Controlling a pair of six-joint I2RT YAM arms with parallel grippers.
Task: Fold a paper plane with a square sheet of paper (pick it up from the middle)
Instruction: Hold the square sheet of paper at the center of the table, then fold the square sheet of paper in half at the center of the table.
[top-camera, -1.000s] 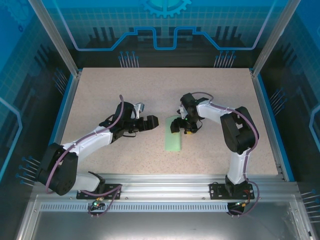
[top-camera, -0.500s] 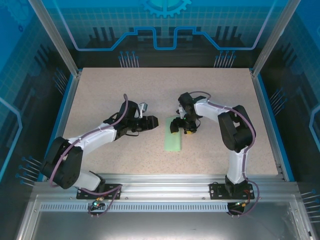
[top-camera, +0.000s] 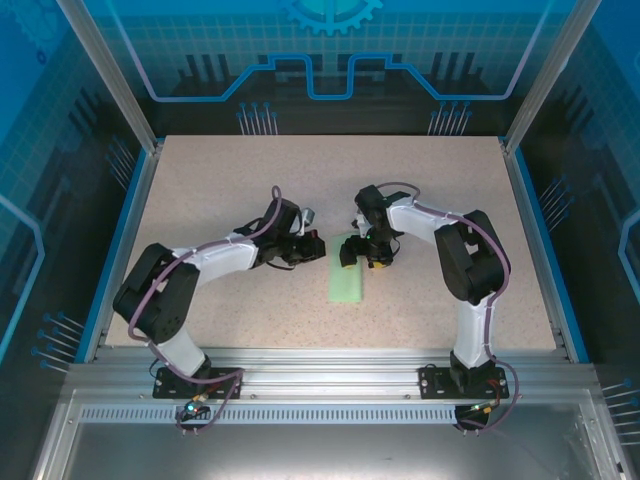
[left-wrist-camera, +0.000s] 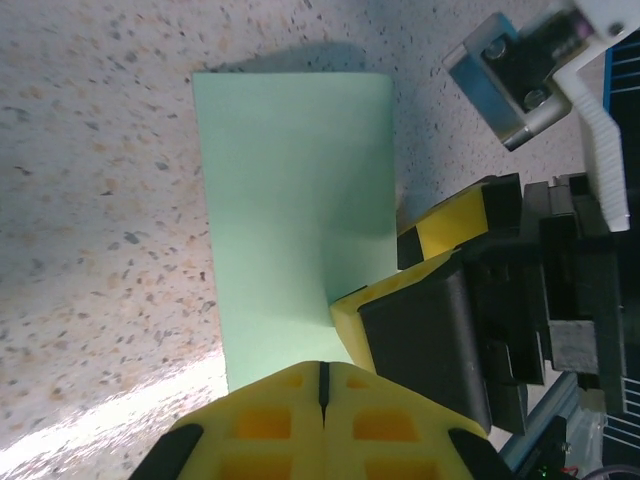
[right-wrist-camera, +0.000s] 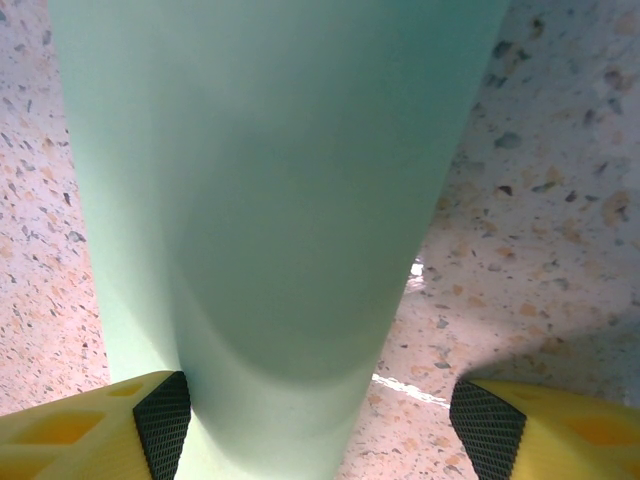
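Top view: we find the sheet of paper (top-camera: 347, 278), folded to a narrow strip, at the middle of the desk (top-camera: 200, 190). The left hand (top-camera: 318, 246) is just left of its far end and the right hand (top-camera: 360, 257) is over it.

Left wrist view: left fingers (left-wrist-camera: 270, 420) pressed together, gripping nothing we can see.

Right wrist view: right pads (right-wrist-camera: 163, 420) spread astride the strip.

We judge that the closed left hand, nudging the edge, could skew the fold.
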